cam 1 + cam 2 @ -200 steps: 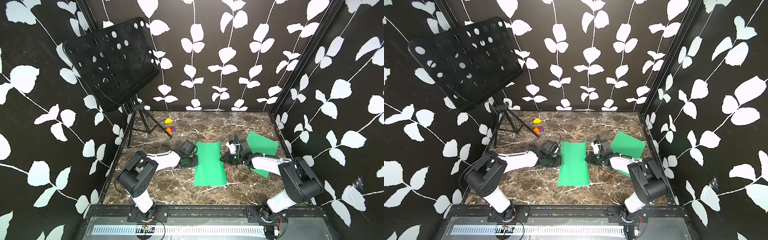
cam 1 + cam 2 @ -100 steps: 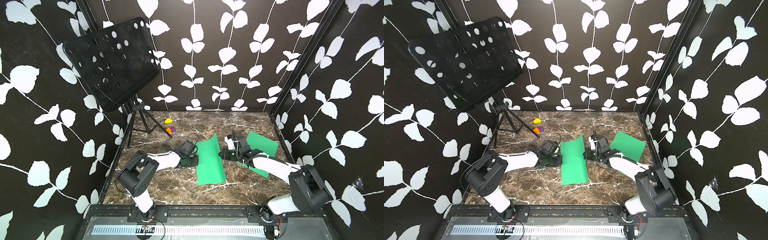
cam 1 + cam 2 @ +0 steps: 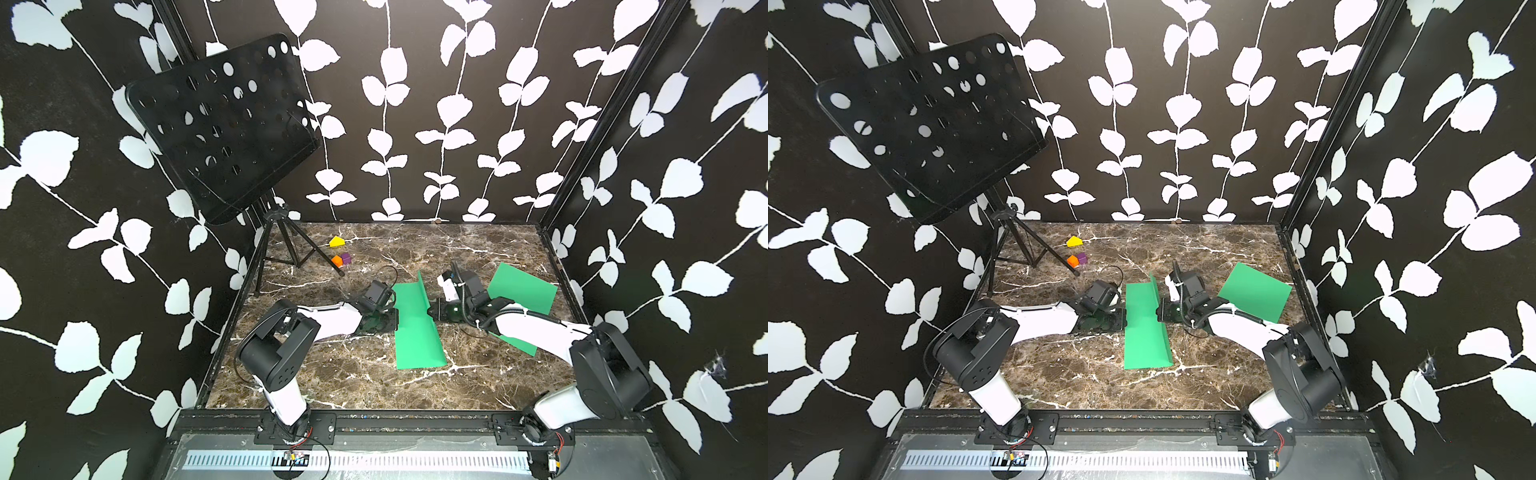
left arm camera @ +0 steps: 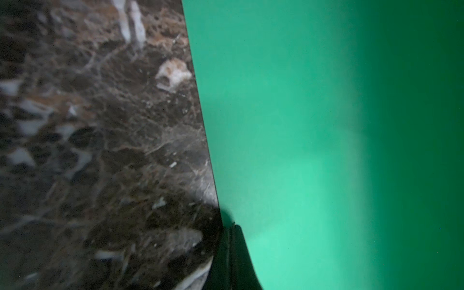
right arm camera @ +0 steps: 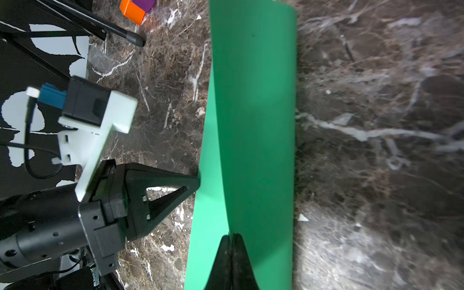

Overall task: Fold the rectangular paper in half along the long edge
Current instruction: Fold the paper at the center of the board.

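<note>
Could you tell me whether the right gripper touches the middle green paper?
Touching: right wrist view shows the right gripper pinching the middle green paper, jaws closed.

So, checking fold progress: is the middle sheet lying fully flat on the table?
No, the right end effector holds one long edge of the sheet raised off the table.

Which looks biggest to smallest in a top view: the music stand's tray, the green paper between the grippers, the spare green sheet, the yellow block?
1. music stand's tray, nearest the camera.
2. green paper and spare green sheet: alike, the sheet partly hidden by the right arm.
3. yellow block.
</note>
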Controlling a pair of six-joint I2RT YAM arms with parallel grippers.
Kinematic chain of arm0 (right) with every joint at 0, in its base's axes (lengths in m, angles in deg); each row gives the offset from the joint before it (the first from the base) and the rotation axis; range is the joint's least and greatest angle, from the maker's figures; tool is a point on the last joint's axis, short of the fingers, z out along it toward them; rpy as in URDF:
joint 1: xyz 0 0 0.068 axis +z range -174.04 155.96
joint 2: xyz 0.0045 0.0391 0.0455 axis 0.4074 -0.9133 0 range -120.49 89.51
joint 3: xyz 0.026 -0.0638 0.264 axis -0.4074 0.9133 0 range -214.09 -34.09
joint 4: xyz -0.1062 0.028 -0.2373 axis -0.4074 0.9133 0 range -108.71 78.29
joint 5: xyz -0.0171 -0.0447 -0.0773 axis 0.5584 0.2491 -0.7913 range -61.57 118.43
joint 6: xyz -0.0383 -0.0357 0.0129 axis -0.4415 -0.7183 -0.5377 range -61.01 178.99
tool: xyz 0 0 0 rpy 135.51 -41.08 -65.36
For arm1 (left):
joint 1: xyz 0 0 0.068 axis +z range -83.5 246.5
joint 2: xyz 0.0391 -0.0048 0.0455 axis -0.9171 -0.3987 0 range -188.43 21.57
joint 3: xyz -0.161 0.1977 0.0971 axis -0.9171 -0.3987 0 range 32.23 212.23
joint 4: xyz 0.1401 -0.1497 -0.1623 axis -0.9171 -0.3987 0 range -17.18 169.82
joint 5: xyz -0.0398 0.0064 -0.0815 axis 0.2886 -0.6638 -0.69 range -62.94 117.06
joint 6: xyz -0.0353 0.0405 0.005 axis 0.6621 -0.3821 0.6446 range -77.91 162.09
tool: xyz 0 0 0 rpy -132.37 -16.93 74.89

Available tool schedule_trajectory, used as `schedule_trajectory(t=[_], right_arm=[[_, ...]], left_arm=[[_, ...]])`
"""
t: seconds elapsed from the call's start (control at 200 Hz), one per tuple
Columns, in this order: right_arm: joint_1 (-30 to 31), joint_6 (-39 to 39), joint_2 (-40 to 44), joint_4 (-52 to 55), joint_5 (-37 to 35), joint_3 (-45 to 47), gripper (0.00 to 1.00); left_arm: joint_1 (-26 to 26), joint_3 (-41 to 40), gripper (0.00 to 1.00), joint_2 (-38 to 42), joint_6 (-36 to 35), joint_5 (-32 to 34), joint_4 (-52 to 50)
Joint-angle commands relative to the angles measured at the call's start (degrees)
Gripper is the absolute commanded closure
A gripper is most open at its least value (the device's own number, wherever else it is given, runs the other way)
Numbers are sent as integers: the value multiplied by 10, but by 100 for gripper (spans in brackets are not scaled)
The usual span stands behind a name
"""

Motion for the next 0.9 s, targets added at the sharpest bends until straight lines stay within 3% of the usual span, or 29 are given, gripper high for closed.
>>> schedule_trajectory(t=[0.0, 0.48, 0.895], right_arm=[[20, 28, -24, -44, 1, -20, 100], [67, 163, -122, -188, -49, -18, 100], [71, 176, -181, -214, -38, -36, 100]], left_arm=[[-1, -34, 100, -46, -1, 16, -70], [-1, -38, 100, -58, -1, 6, -52], [-1, -38, 100, -62, -3, 3, -51]])
